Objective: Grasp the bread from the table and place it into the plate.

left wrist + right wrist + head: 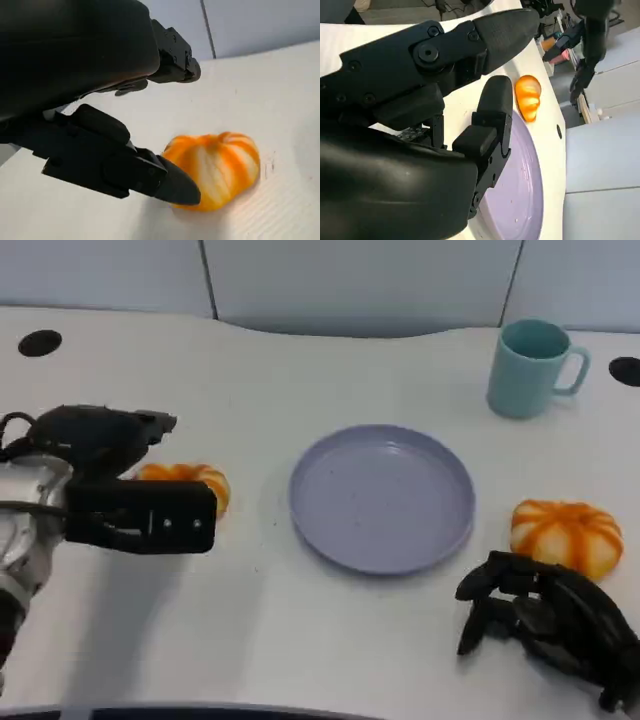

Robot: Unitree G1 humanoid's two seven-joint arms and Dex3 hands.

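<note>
There are two orange and white striped bread rolls on the white table [300, 640]. One roll, the left bread [190, 480], sits on the left side, partly behind the left hand [120, 490]. In the left wrist view one black finger [170, 182] is right up against this bread [217, 167], maybe touching it, and the other fingers are spread above it. The hand is not holding it yet, and its fingers are apart. The other roll, the right bread [565, 535], lies on the right, just past the right hand [545, 625]. That hand rests on the table with its fingers curled down and nothing in them. The bread looks soft, puffy and light, so a hard squeeze would probably squash it. A gentle hold on its two round sides looks best. The purple plate [330, 540] is in the middle, between the two rolls, with a low rim that is easy to lift over. The way from the left bread to the plate is open. A teal mug [530, 370] stands far back on the right, well away from that path.
</note>
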